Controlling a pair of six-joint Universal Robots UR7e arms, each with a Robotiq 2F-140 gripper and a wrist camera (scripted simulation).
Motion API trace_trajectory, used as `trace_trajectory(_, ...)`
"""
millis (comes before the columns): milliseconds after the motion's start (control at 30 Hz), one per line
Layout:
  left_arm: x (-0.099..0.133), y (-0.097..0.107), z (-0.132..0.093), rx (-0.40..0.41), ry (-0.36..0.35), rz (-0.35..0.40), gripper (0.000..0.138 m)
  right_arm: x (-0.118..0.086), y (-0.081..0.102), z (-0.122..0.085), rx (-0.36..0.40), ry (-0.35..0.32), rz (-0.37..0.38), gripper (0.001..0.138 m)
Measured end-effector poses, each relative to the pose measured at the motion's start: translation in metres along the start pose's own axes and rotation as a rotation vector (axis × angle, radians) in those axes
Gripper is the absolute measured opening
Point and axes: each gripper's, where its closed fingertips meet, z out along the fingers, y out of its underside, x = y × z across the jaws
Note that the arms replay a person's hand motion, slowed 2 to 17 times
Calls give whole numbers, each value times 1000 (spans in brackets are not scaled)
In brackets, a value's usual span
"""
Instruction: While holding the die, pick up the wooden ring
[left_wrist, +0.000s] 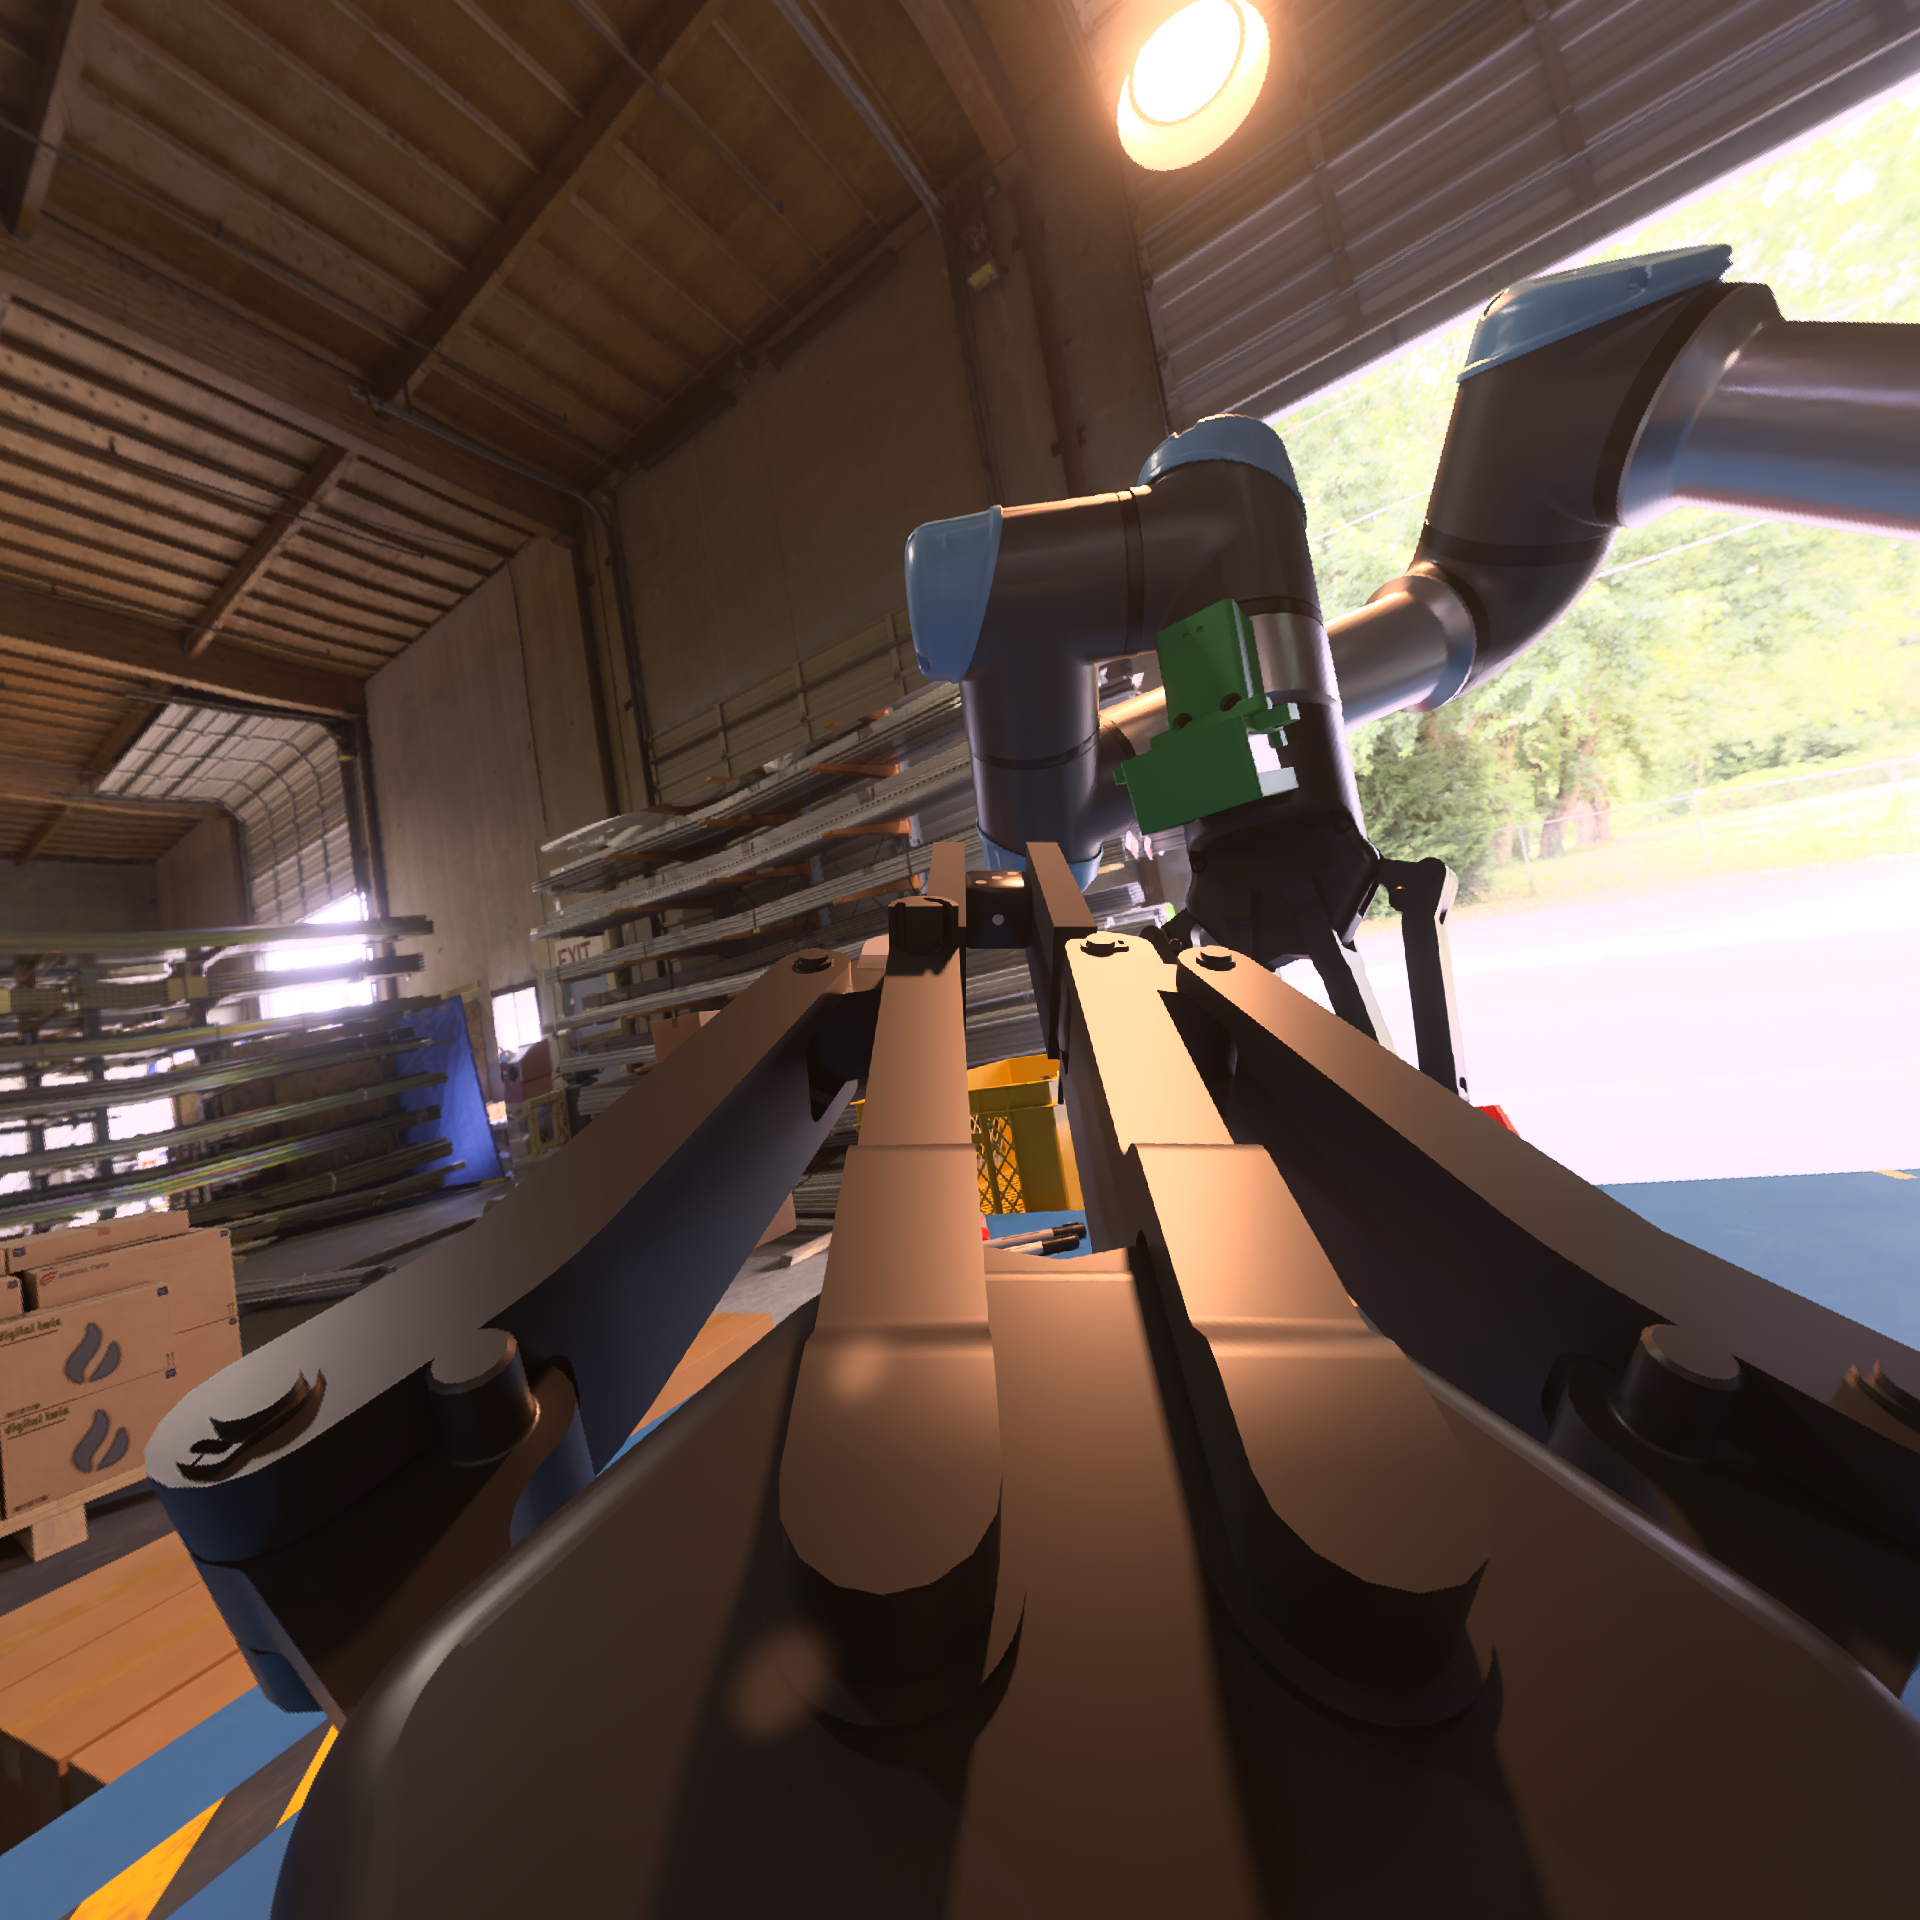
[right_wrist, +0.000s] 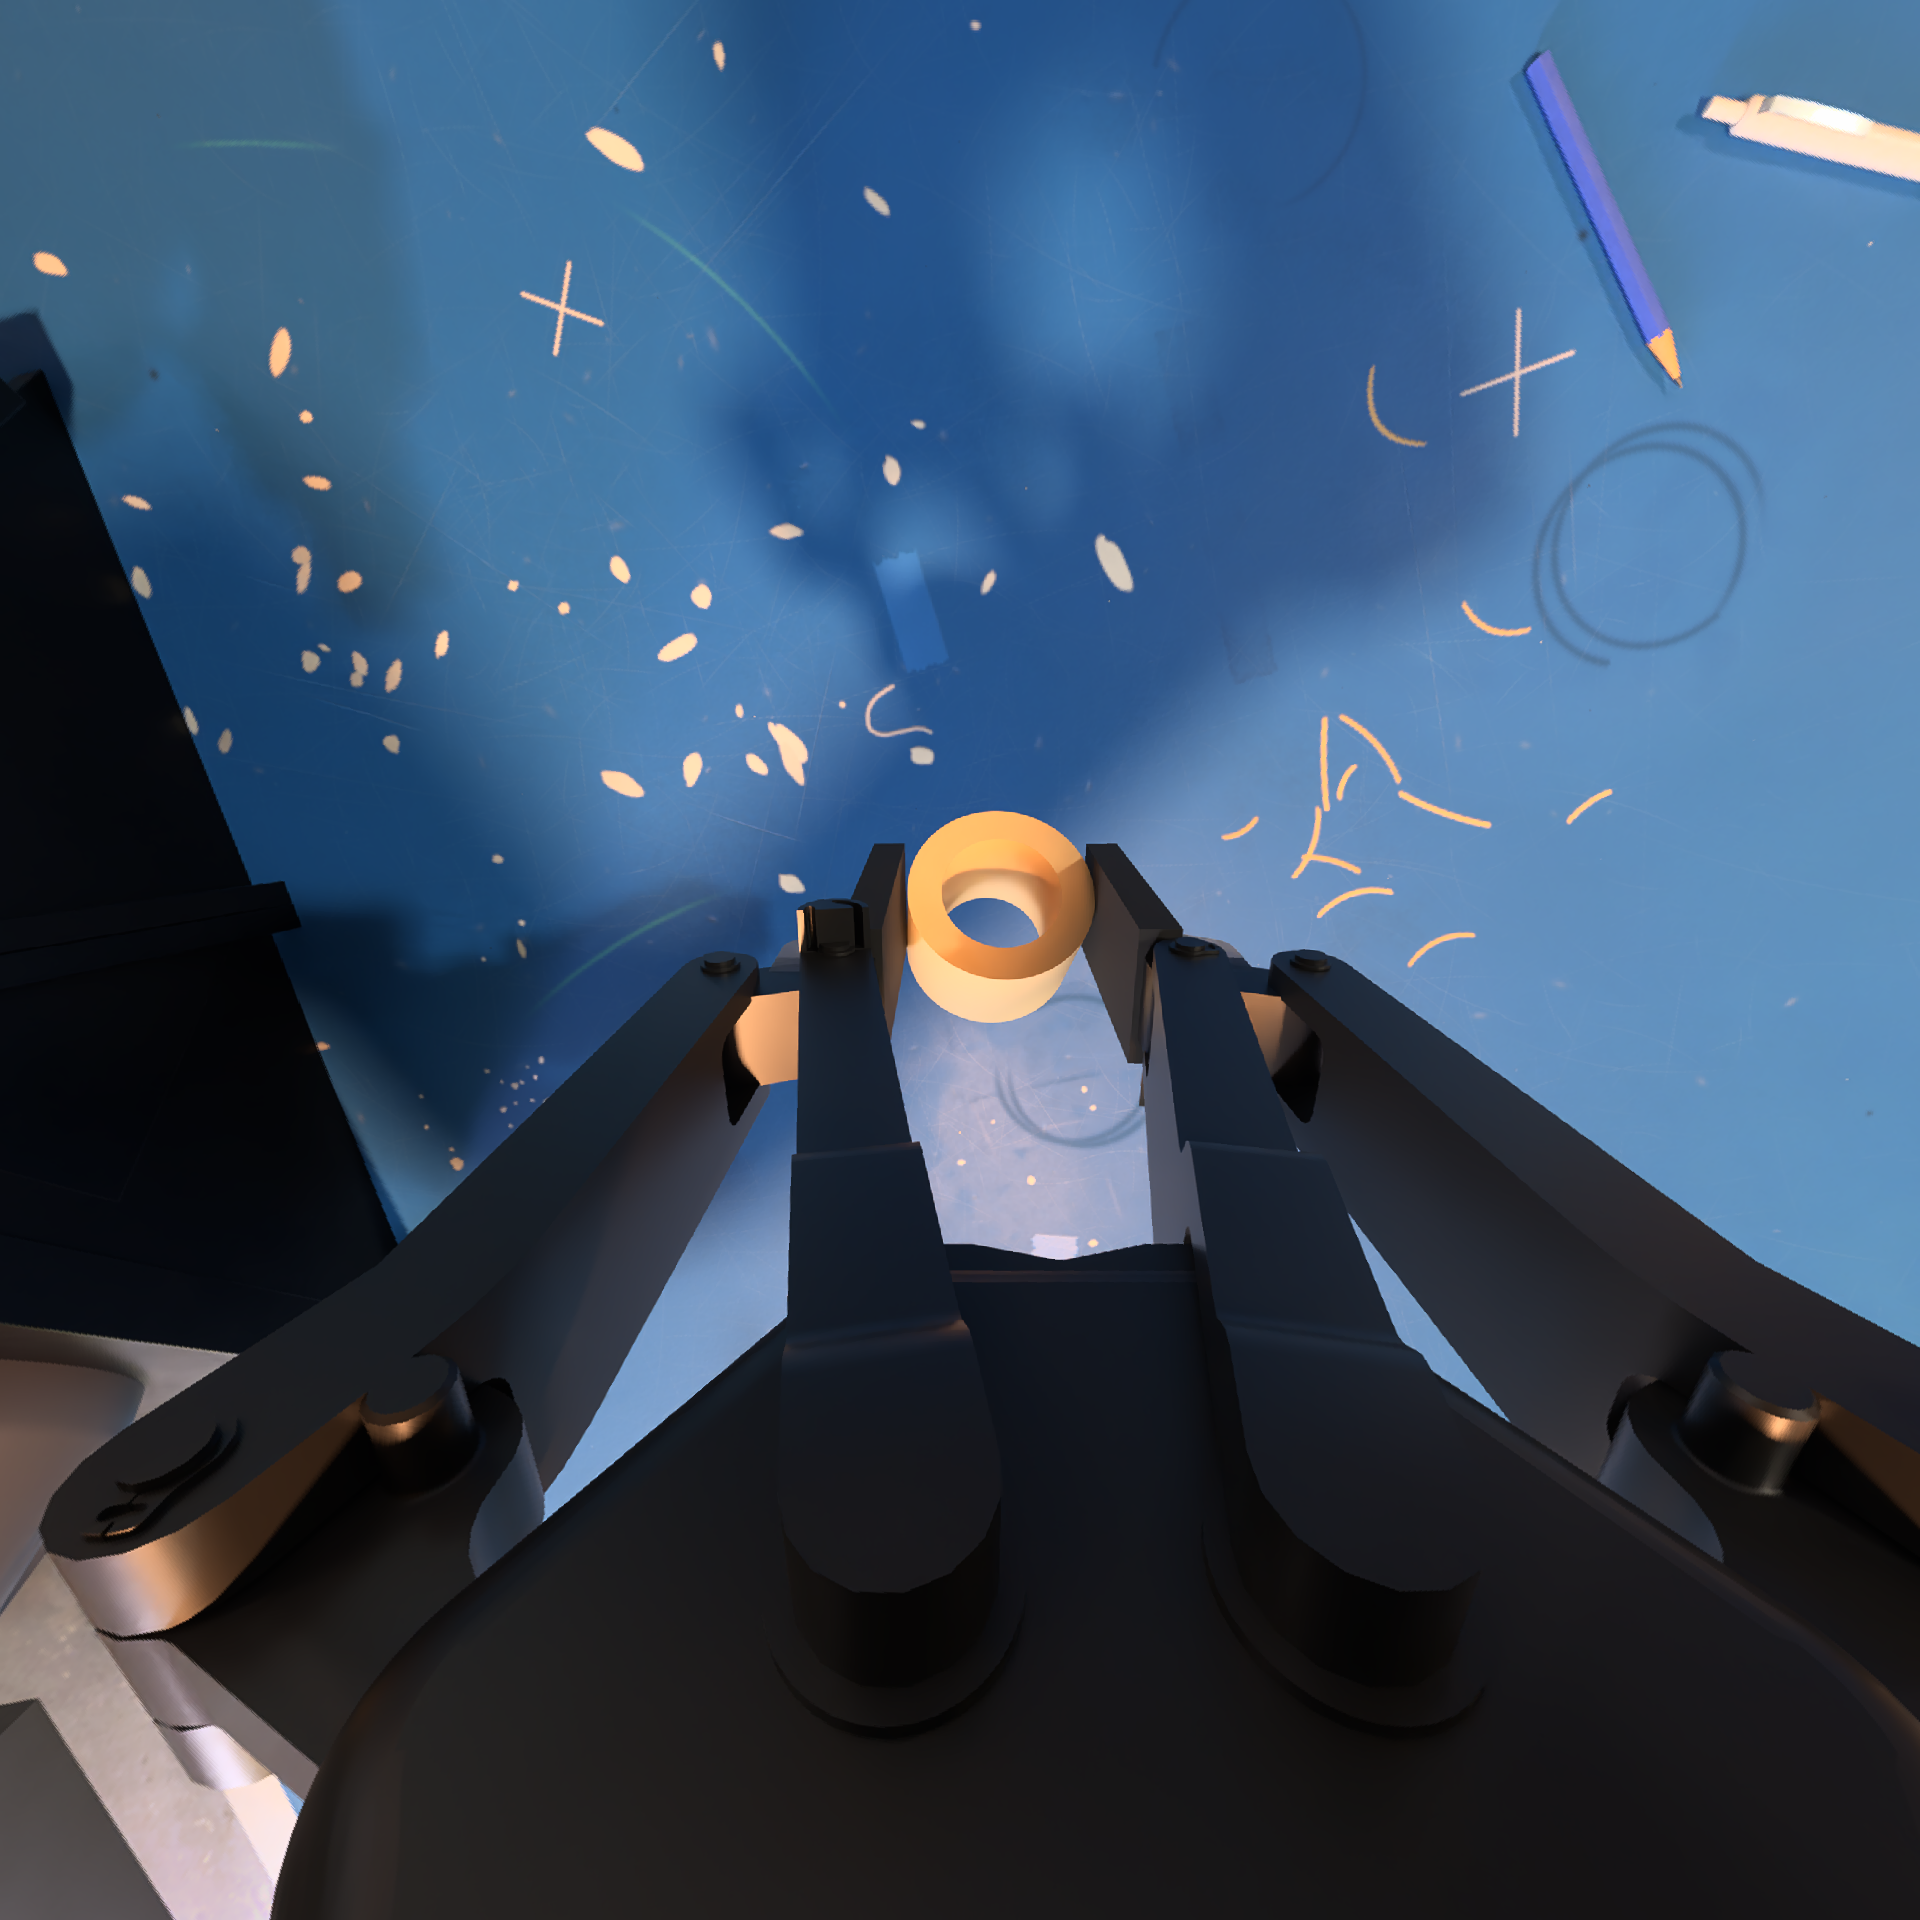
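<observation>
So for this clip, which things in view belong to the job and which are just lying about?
Part of the job:
- die, dark, clamped in the left gripper
- wooden ring, between the right gripper jaws

Lying about:
- blue pencil
- white object, cut off by the frame edge
- yellow crate

blue pencil (right_wrist: 1598, 213), yellow crate (left_wrist: 1013, 1143), cardboard boxes (left_wrist: 104, 1351)

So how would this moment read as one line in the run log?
left gripper: shut on die, raised | right gripper: around wooden ring, above blue table
</observation>
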Motion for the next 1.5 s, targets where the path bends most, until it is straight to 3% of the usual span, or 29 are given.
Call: trace_trajectory(1500,-1,3,1,-8,-1,-1,16,8,2,1,54,66,24,46)
